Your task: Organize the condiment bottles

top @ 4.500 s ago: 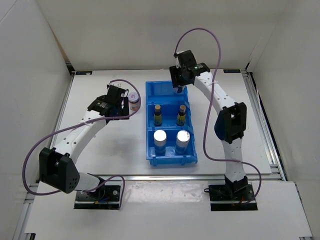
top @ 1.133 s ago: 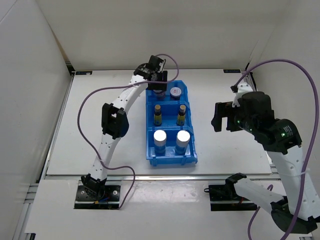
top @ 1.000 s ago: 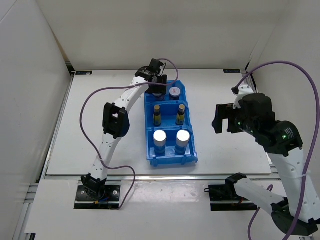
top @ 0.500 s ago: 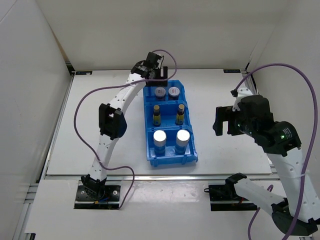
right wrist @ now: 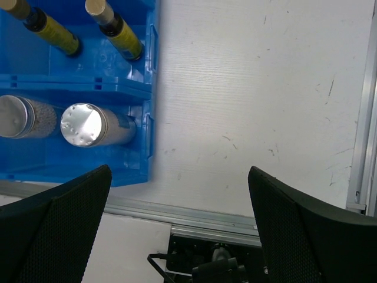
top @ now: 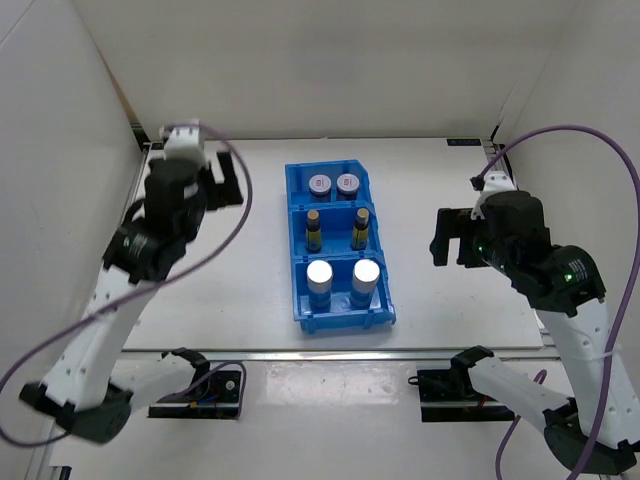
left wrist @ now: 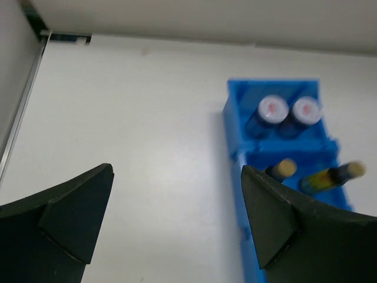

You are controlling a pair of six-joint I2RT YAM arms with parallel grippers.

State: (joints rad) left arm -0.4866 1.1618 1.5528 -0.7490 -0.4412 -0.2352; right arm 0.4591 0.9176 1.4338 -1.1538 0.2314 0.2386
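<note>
Plainly, all six bottles stood in the bin [top: 292, 250], which lay on the desk [top: 220, 290] with its long axis running from the near edge toward the far wall. Its three compartments followed one another along that axis, and each held a pair set side by side across the bin.

The far compartment held the two jars [top: 320, 183], their purple-white lids facing up. The middle one held the two dark bottles [top: 314, 228], long axes close to vertical and pale caps uppermost. The near one held the two cylinders [top: 320, 273], upright, with their silver caps shining toward the overhead camera. In the right wrist view the nearer cylinder [right wrist: 94, 127] stood close against the bin's right wall.

The left tool [left wrist: 175, 171] was spread wide and had hold of nothing. It hung over bare desk to the left of the bin, well apart from it, with the jars [left wrist: 272, 109] in its camera's view beyond the right finger.

The right tool [right wrist: 179, 171] was likewise wide apart and empty. It was raised over the desk to the right of the bin, clear of every bottle.
</note>
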